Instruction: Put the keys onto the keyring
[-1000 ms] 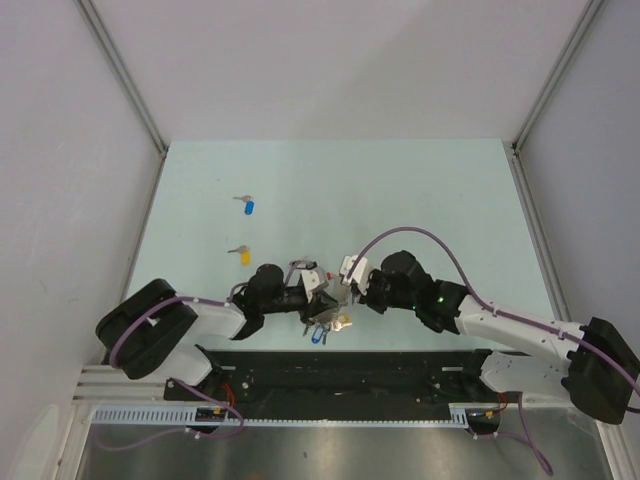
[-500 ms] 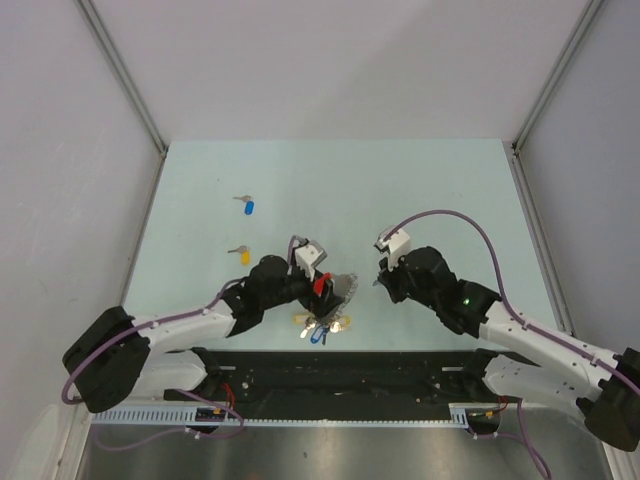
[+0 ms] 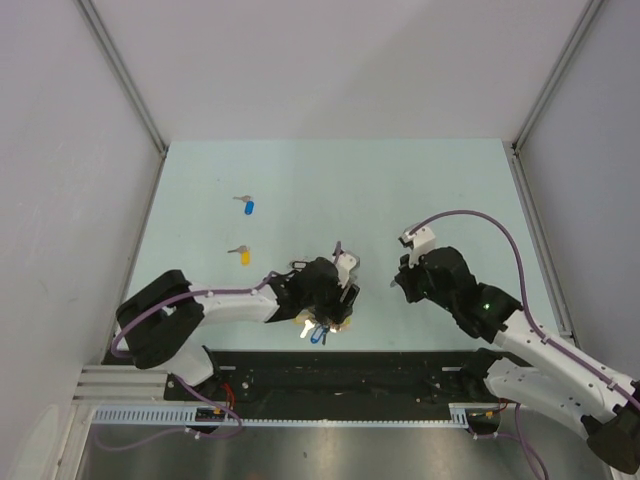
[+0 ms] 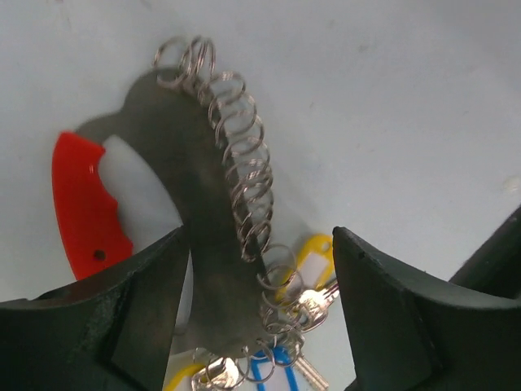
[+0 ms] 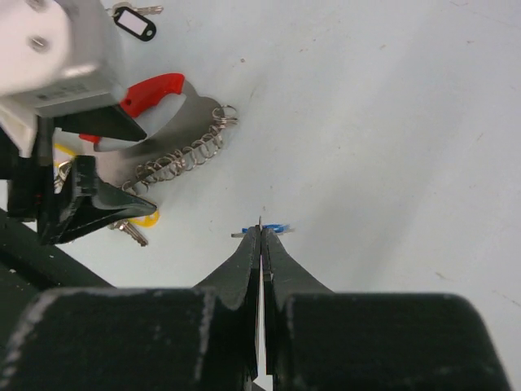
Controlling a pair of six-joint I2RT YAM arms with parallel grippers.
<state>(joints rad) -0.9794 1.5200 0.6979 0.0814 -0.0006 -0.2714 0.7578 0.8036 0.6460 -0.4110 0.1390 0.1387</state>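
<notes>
The keyring (image 4: 216,204), a curved silver piece with a red plastic arc (image 4: 81,212), lies on the table with a row of small wire rings along its edge. Keys with yellow (image 4: 313,257) and blue tags hang at its lower end, also seen as a cluster of keys (image 3: 318,330). My left gripper (image 4: 260,326) is open just above it, one finger on each side, holding nothing. The right gripper (image 5: 260,232) is shut on a blue key, off to the right of the keyring (image 5: 183,155). Two loose keys lie far left: a blue key (image 3: 248,206) and a yellow key (image 3: 243,254).
A small black-rimmed oval tag (image 5: 134,24) lies on the table beyond the left gripper (image 5: 151,171). A blue key (image 5: 277,229) shows held between the right fingertips. The black base rail (image 3: 350,365) runs along the near table edge.
The left gripper has opened and let go of the keyring, and stayed over it. The right arm has drawn back to the right, still shut.
</notes>
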